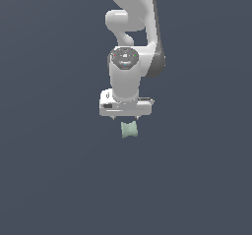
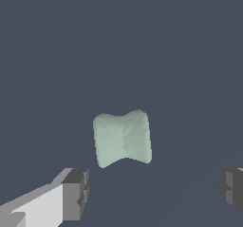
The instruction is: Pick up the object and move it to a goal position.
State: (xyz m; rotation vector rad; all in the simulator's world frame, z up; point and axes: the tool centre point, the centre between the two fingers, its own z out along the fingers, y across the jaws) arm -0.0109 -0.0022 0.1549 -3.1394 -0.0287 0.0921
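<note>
The object is a small pale mint-green block with pinched-in sides, lying on the dark grey floor just below the white gripper hand in the exterior view. In the wrist view the block sits apart from and beyond the two grey fingertips, which stand wide apart at the picture's edges. My gripper is open and empty, hovering above the block. In the exterior view the gripper has its fingers mostly hidden under the hand.
The white arm rises behind the gripper in the exterior view. The dark grey floor spreads around the block with no other objects in view.
</note>
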